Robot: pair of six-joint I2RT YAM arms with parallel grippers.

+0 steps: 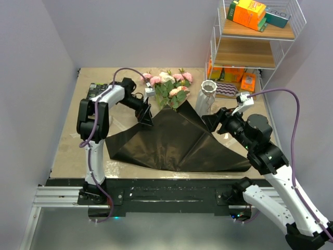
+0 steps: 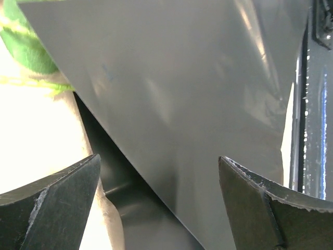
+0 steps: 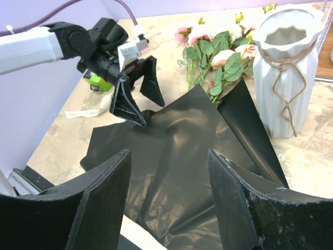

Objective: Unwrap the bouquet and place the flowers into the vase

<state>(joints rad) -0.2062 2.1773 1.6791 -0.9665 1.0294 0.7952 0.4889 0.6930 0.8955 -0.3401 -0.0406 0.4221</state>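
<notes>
Left end effector [image 1: 145, 117] wide open, empty

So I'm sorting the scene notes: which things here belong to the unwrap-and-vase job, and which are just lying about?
Job:
black paper sheet
roses
white ribbed vase

Lying about:
white wire shelf
orange boxes
teal box
green-and-black object

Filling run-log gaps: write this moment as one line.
paper: spread open | flowers: lying at its far corner | vase: upright, empty | left gripper: open over paper | right gripper: open, empty
</notes>
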